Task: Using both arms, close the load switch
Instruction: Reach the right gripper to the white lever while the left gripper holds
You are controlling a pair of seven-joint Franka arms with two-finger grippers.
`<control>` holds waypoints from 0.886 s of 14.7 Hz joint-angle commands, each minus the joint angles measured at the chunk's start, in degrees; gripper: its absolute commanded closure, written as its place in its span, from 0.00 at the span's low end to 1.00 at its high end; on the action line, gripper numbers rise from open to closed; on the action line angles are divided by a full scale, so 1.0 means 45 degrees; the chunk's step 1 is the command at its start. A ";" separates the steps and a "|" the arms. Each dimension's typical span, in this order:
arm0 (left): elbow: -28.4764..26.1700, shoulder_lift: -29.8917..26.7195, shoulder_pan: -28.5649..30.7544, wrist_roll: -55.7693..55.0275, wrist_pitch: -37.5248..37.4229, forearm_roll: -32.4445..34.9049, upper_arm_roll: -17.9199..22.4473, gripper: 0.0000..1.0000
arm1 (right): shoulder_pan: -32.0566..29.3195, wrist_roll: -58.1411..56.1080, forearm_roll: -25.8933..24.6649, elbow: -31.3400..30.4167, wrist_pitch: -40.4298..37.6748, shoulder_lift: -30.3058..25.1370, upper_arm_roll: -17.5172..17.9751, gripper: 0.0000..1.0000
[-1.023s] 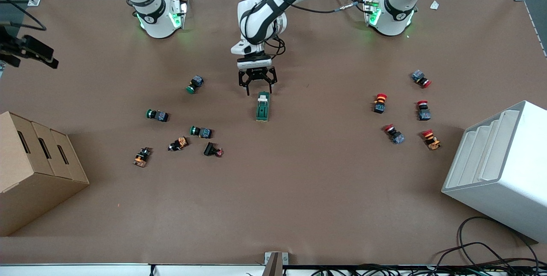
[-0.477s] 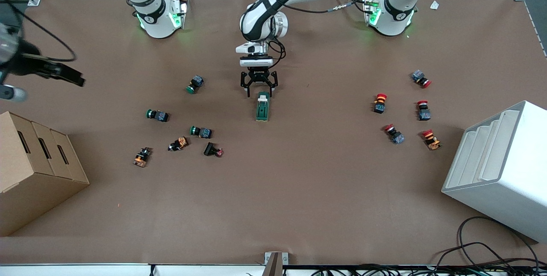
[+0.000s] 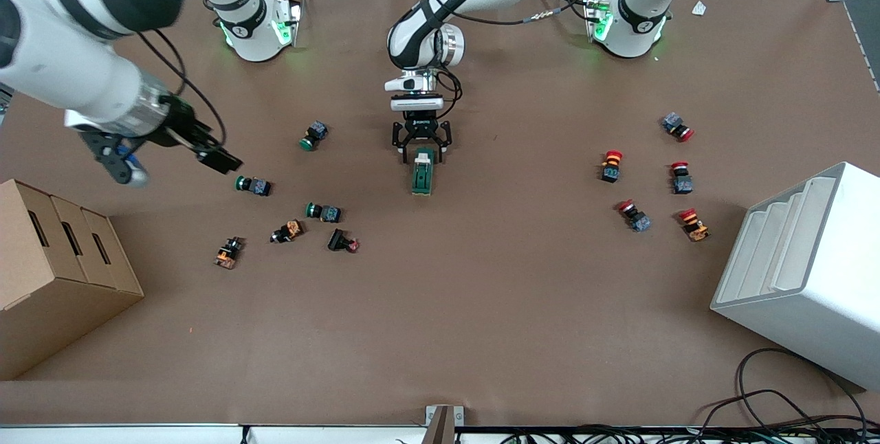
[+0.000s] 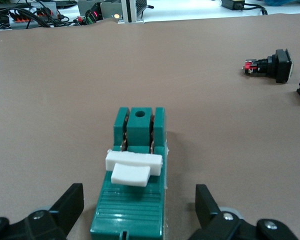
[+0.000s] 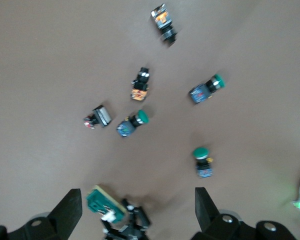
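We see the load switch (image 3: pixel 422 171) lying near the middle of the table (image 3: pixel 481 306), a little above the center of the front view. It is a long green block with a white lever (image 4: pixel 134 167) on top. The left gripper (image 3: pixel 421 148) sits at the switch's end that is farther from the front camera. Its 2 fingers (image 4: pixel 65 209) are spread wide, 1 on each side of the switch, and they do not touch it.

The right gripper (image 3: pixel 168 155) hangs in the air at the upper left of the front view, above the table near a green button (image 3: pixel 251 185). In the right wrist view its fingers (image 5: pixel 66 212) are spread apart and hold nothing.

Some green and dark buttons lie toward the right arm's end of the table. 5 red buttons (image 3: pixel 610 164) lie toward the left arm's end. A brown box (image 3: pixel 48 272) sits at the left edge and a white box (image 3: pixel 804 272) at the right edge of the front view.
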 commanded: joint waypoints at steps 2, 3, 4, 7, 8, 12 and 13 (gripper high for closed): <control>-0.0034 0.0171 -0.0411 -0.0951 -0.0308 0.0311 0.0108 0.02 | 0.2104 0.2971 0.0260 -0.2118 0.3204 0.0121 -0.0084 0.00; -0.0035 0.0190 -0.0412 -0.1069 -0.0308 0.0312 0.0109 0.02 | 0.2632 0.3867 0.0337 -0.2549 0.4180 0.0567 -0.0084 0.00; -0.0035 0.0248 -0.0412 -0.1089 -0.0308 0.0312 0.0109 0.02 | 0.3140 0.4514 0.0396 -0.2708 0.4905 0.1075 -0.0084 0.00; -0.0054 0.0249 -0.0412 -0.1148 -0.0307 0.0312 0.0109 0.02 | 0.4314 0.5338 0.1155 -0.2690 0.6838 0.2793 -0.0084 0.00; -0.0055 0.0249 -0.0412 -0.1148 -0.0288 0.0312 0.0109 0.02 | 0.4627 0.5514 0.1313 -0.2670 0.7503 0.3378 -0.0084 0.00; -0.0055 0.0249 -0.0392 -0.1148 -0.0308 0.0331 0.0128 0.02 | 0.5564 0.5887 0.1509 -0.2651 0.9362 0.5002 -0.0084 0.00; -0.0055 0.0249 -0.0392 -0.1129 -0.0308 0.0312 0.0128 0.02 | 0.5877 0.5926 0.1800 -0.2651 0.9791 0.5315 -0.0084 0.00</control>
